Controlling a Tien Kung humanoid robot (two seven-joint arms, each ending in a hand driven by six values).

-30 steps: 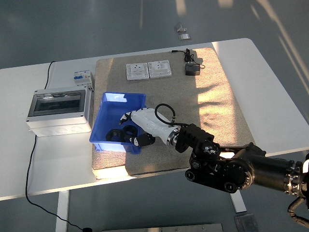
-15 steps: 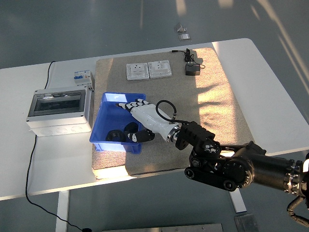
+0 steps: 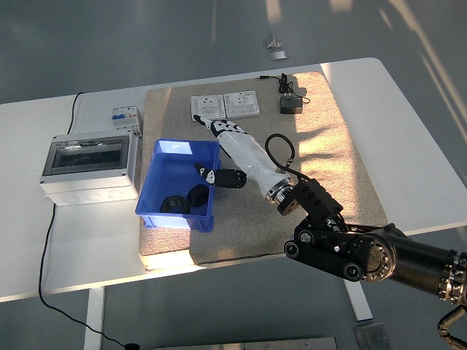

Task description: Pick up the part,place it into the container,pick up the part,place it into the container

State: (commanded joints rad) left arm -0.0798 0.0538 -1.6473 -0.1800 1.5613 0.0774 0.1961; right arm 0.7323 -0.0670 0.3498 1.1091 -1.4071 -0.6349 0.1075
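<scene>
right hand (image 3: 228,142) fingers stretched flat, holding nothing, above the far rim of the blue bin (image 3: 149,208), likely clear of it because both parts (image 3: 184,200) already sit in its near end. bin on a mat (image 3: 328,146) for grip, probably. no legible writing.

The flat white surface (image 3: 408,131) carries a beige, speckled rectangular mat (image 3: 321,146) crossed by bright patches of sunlight. On the mat's left sits a blue plastic open bin (image 3: 164,171) with two black rounded parts (image 3: 172,205) inside. The right hand (image 3: 230,142) is glossy white with black fingertips, on a black jointed arm (image 3: 365,251). At the far side lie two white square socket plates (image 3: 225,106) and a small black adapter (image 3: 291,106). To the left stands a light grey box with a dark tinted window (image 3: 87,166).
</scene>
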